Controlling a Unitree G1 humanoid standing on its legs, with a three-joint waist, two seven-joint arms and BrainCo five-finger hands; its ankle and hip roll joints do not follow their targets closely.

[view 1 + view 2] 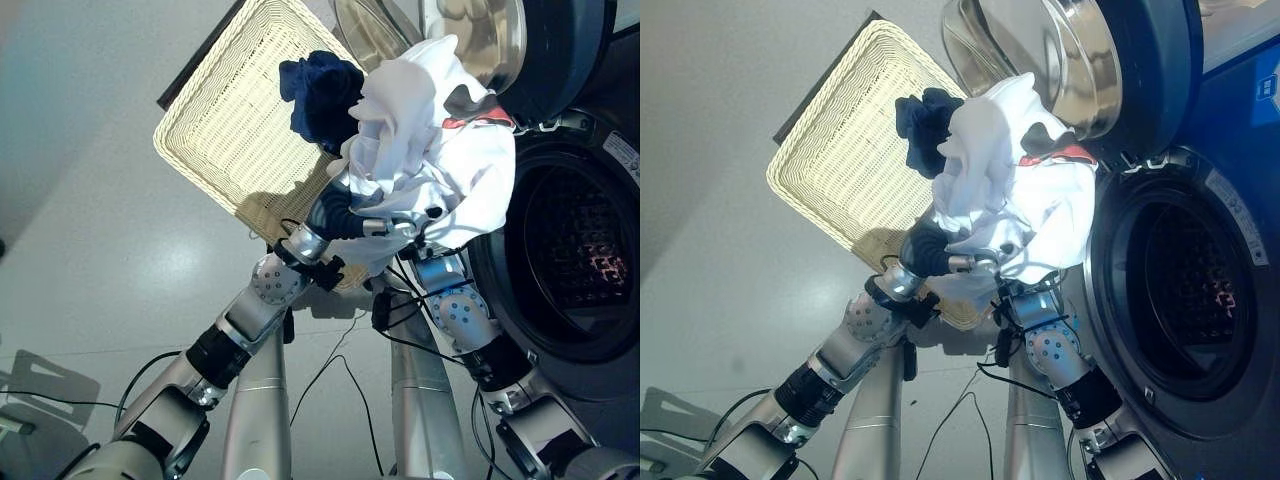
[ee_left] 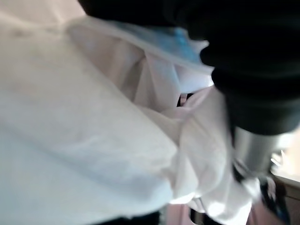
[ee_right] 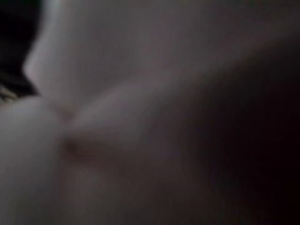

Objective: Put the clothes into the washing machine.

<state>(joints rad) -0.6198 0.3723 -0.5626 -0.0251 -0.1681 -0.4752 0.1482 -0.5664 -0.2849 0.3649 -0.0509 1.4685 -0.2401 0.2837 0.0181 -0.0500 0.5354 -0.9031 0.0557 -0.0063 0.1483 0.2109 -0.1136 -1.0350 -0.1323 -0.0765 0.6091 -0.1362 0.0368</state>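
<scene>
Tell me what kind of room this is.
Probably a laundry area: a front-loading washing machine stands with its door swung open, a cream wicker laundry basket sits on a smooth grey floor with a dark blue garment in it, and white clothes are bundled beside the drum.

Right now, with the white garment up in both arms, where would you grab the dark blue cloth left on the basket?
Take the dark blue cloth at its bunched crown, coming from above on the basket's open side. It sits heaped at the edge of the cream wicker basket, and the white garment overhangs its side toward the washing machine, so that approach looks blocked.
</scene>
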